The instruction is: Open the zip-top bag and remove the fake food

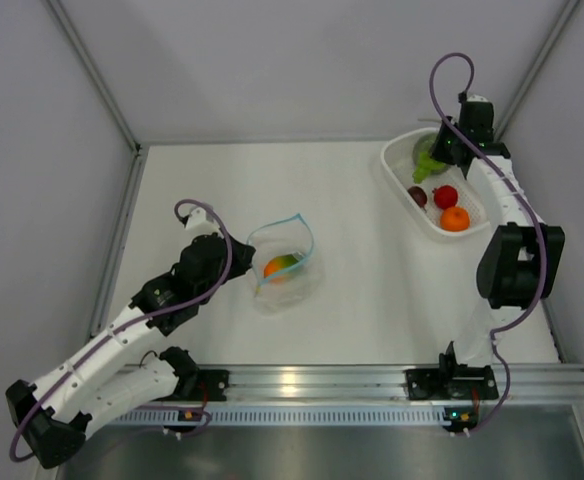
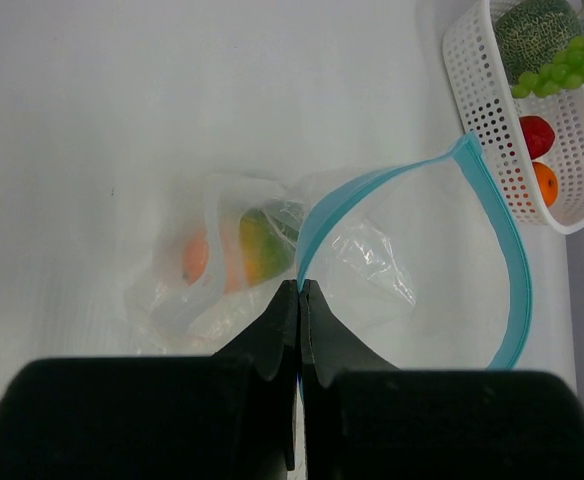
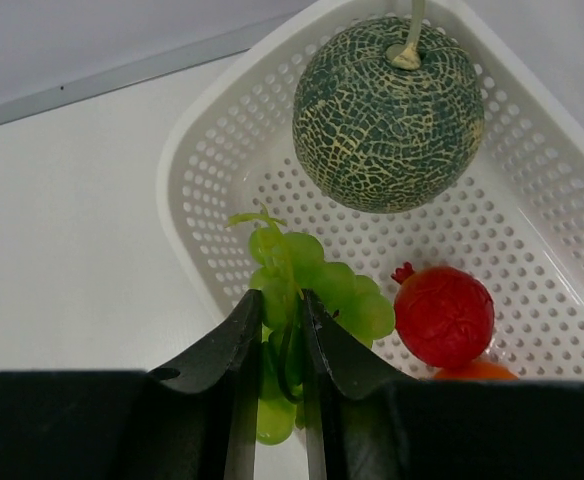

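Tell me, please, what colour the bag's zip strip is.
Light blue zip strip; clearest in the left wrist view.

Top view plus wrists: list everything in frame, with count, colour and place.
zip-top bag: 1, clear with light blue zip strip, mid-table, mouth open
fake food: orange and green, inside bag, count unclear
basket: 1, white perforated, far right
melon: 1, grey-green, in basket
grapes: 1 bunch, green, at basket's rim
red fruit: 1, red, in basket
orange ball: 1, orange, in basket
dark red piece: 1, dark red, in basket
table: 1, white
left gripper: black, shut on zip strip
right gripper: black, shut on grapes
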Motion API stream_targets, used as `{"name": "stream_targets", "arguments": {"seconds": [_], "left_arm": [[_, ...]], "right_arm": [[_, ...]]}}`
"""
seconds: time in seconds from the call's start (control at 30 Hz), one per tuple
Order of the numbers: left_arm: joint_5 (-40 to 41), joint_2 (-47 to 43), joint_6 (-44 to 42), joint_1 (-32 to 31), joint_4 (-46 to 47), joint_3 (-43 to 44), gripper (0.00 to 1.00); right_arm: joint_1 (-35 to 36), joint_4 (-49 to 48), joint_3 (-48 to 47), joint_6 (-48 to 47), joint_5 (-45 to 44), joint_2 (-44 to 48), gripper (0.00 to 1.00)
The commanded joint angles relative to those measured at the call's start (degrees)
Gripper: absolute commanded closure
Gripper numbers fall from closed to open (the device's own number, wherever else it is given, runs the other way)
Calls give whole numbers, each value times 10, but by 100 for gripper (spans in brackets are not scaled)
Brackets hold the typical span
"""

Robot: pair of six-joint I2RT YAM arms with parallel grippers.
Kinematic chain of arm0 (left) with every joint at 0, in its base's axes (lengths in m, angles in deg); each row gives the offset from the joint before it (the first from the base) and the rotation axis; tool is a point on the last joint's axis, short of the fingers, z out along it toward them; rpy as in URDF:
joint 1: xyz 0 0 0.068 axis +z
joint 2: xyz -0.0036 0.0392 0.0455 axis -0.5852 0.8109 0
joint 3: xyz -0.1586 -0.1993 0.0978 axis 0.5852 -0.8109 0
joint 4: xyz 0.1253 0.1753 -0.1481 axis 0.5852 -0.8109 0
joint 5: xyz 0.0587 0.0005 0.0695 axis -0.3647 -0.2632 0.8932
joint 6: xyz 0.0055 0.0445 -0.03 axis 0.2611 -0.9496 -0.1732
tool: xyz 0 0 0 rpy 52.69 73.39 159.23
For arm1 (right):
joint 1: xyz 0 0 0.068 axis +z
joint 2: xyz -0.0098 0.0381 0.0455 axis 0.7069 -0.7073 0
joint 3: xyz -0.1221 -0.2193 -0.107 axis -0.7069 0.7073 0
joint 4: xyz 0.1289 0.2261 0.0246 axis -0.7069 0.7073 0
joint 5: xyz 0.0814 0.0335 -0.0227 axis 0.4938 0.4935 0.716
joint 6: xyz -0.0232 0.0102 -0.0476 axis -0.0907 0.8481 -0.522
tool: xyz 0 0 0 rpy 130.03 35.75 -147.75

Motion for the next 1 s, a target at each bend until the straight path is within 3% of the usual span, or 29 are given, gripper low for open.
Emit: {"name": "stream_targets", "arguments": {"seconds": [0.0,0.17,0.2,0.27,0.37,0.4,0.57,0.63,0.7,0.77,0.87,0.97], "left_arm": [[-1,2,-10,-1,18,-7,100],[-8,11,-12,0,18,-4,100],[-9,11,-14,-1,18,-3,100],[-8,11,-14,-1,17,-4,100],[-12,12,-16,-1,17,-2,100],[-13,12,-16,-1,18,-1,100],[-22,19,-11,-1,20,2,100],[-26,19,-5,-1,19,5,100],[-27,21,1,-1,20,9,100],[-28,24,5,-1,20,15,100],[-28,26,10,-1,20,24,100],[-26,31,13,-1,21,34,100]], "right_arm": [[-5,-79,-33,18,39,-15,100],[-5,-118,-26,14,33,-47,92],[-5,-119,-26,11,31,-50,84],[-5,-115,-22,6,19,-57,80],[-5,-110,-14,-1,10,-54,54],[-5,-111,-9,0,5,-45,35],[-2,-113,24,1,3,-4,20],[2,-110,42,0,-13,29,2],[14,-107,74,24,-101,71,1],[36,-138,109,93,-108,98,1],[0,-191,152,125,74,115,1],[10,-181,153,115,109,121,3]]}}
